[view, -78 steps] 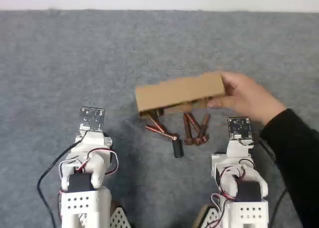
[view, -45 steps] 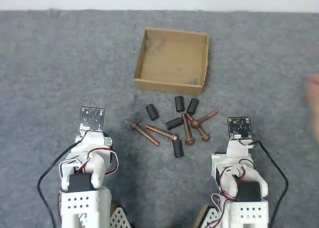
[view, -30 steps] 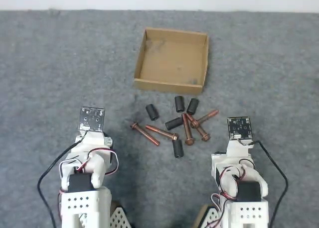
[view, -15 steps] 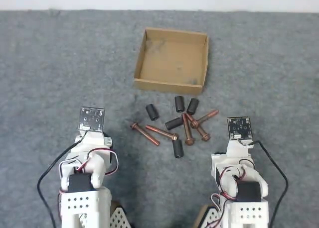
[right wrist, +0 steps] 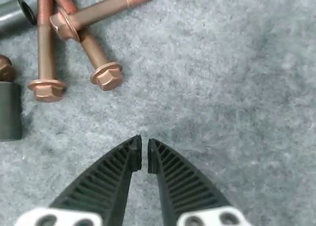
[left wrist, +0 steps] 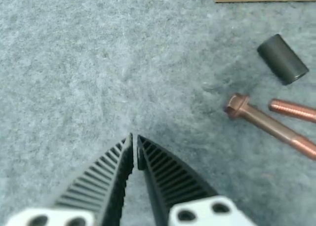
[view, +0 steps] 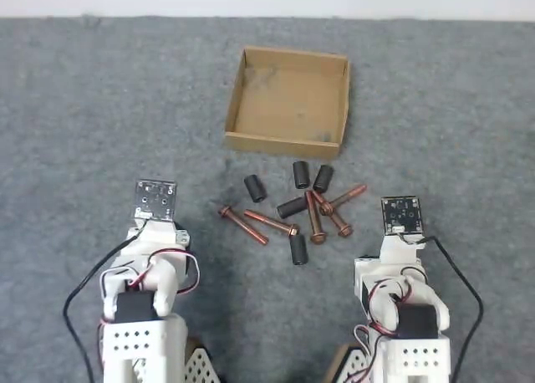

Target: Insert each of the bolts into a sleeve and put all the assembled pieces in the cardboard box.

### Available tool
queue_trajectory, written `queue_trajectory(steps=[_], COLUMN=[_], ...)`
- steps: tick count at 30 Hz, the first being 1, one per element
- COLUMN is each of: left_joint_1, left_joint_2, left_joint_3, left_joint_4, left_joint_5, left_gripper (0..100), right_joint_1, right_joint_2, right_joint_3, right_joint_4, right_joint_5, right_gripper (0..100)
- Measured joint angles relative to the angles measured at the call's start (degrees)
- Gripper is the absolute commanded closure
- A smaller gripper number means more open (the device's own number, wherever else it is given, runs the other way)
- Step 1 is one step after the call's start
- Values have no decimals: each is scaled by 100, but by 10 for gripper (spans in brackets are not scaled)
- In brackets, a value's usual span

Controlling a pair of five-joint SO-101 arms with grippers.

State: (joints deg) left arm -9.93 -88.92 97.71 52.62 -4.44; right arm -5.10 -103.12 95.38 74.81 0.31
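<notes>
Box (view: 282,142): cardboard, open-topped, far centre of grey carpet (view: 92,107).
Bolts (view: 269,222): five, copper, loose, clustered near side of box, between the arms.
Sleeves (view: 255,188): five, black, scattered among bolts, lying separate.
Left hand (left wrist: 134,151): fingers together, holding nothing, left of cluster.
Right hand (right wrist: 144,156): fingers together, holding nothing, right of cluster.

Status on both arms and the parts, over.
Left gripper, right gripper shut, empty. Five bolts, five sleeves loose on carpet, none assembled. Cardboard box empty, nothing in the way.
</notes>
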Motion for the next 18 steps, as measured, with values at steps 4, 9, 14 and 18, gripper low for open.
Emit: queue_trajectory(steps=[4, 9, 14, 18], left_joint_1=[316, 360, 352, 360], left_joint_2=[0, 0, 0, 0], left_joint_3=[0, 0, -18, -299], left_joint_4=[0, 0, 0, 0], left_joint_5=[-18, -18, -18, -18], left_gripper=[988, 988, 988, 988], right_joint_1=[0, 0, 18, 9], right_joint_2=[0, 0, 0, -9], right_joint_3=[0, 0, -176, -229], right_joint_4=[0, -53, -387, -976], right_joint_5=[0, 0, 0, 0], right_gripper=[992, 992, 992, 992])
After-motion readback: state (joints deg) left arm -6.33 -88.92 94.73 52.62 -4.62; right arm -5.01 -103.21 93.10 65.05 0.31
